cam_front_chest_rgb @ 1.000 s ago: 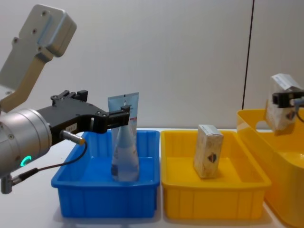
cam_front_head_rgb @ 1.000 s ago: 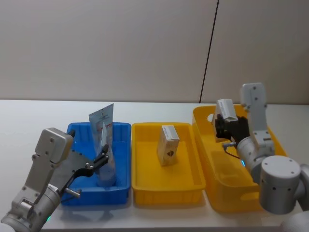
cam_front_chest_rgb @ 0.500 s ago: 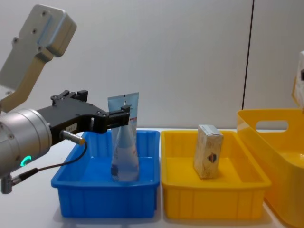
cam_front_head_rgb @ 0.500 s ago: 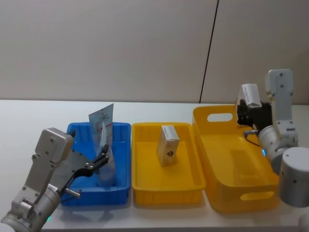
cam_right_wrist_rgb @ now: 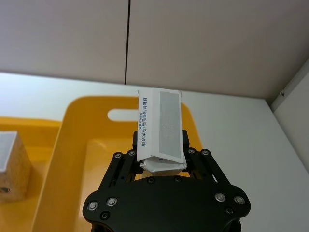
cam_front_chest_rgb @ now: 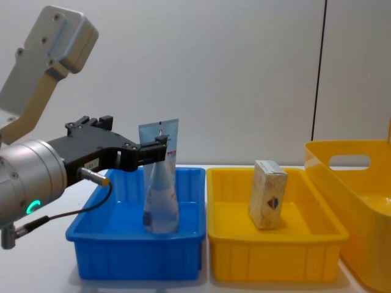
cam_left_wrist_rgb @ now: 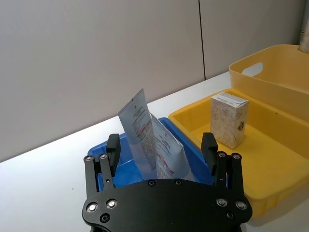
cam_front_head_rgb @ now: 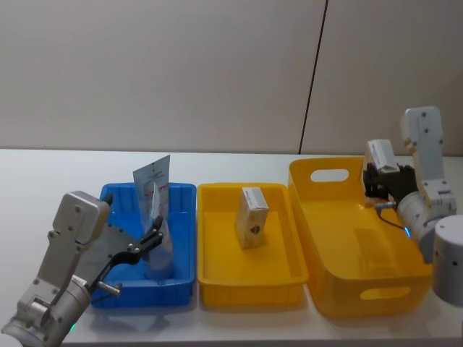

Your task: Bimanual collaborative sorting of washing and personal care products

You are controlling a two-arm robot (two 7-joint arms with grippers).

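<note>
Head view: at 3 o'clock the right gripper (cam_front_head_rgb: 381, 181) clamps a cream box (cam_front_head_rgb: 379, 154) above the basket (cam_front_head_rgb: 325, 289). At 8 o'clock the left gripper (cam_left_wrist_rgb: 161, 141) stands wide around the tubes (cam_left_wrist_rgb: 145, 125) in the blue tray (cam_front_head_rgb: 145, 296). The next move, I judge, is releasing the box into the basket.

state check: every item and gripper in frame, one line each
Squeeze tubes, upright in the blue tray, flat ends up, unclamped.
Left gripper, open, fingers either side of the squeeze tubes.
Held box, in the air, clamped around its middle.
Right gripper, shut on the held box, over the yellow basket.
Second box, standing in the yellow tray.
</note>
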